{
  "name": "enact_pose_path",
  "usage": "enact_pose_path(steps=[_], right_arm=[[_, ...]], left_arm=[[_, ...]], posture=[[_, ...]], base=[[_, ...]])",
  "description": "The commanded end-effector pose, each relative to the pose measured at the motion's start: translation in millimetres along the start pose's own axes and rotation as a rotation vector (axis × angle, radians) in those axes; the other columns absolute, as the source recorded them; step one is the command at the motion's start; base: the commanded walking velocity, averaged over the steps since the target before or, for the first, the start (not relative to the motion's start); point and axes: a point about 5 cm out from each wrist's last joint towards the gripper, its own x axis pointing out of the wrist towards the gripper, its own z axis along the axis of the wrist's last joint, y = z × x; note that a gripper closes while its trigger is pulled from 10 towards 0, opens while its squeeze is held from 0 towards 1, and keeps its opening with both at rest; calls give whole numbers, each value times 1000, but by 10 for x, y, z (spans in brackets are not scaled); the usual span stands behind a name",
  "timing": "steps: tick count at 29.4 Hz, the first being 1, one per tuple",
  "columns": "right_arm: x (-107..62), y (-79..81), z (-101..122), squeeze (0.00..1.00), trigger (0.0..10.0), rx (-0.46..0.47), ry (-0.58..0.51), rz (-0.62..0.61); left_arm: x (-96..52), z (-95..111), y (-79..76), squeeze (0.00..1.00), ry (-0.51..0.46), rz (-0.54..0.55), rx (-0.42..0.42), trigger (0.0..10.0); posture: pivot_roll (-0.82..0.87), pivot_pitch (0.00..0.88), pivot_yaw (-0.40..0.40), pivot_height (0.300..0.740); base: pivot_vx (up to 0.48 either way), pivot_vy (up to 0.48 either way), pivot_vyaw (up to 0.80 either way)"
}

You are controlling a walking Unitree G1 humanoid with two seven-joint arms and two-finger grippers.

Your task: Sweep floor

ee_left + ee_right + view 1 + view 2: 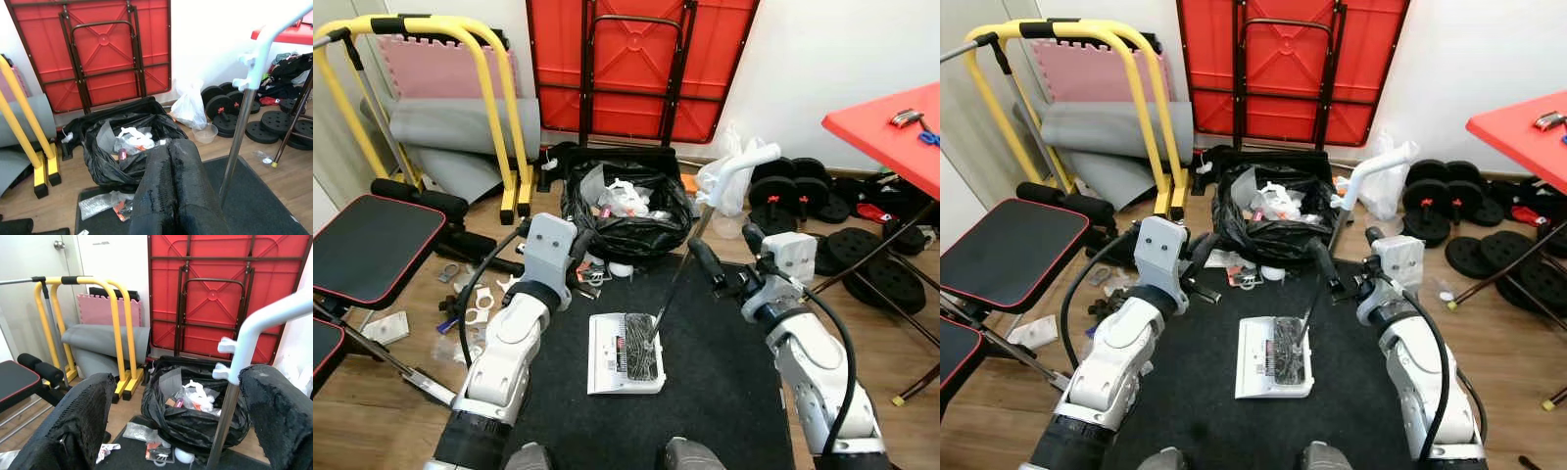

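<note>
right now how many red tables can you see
2. One folded red table leans upright against the back wall behind the black trash bag. The other red table stands on its legs at the robot's right, above the weight plates.

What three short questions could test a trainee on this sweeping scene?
1. True or false: the right claw is shut.
2. The head of the broom rests on: A, the dustpan; B, a red table; C, a bench.
3. What colour is the bent top grip of the broom?

Key: 1 false, its fingers stand open with the broom pole between them; 2 A; 3 white.
</note>
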Motion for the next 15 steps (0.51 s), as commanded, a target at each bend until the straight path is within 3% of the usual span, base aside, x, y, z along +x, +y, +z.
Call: enact_pose_path(steps=[1,15], right_arm=[[-10,-2,-33,0,10000,-11,12,0],[2,6,-32,0,10000,-12,18,2]], left_arm=[[2,-47,-46,0,32,-34,11,10000],[25,-64,17,0,62,-18,-28,10000]], posture=[[-212,0,-117,730],[-215,0,-109,740]], base=[[0,0,0],[0,0,0]])
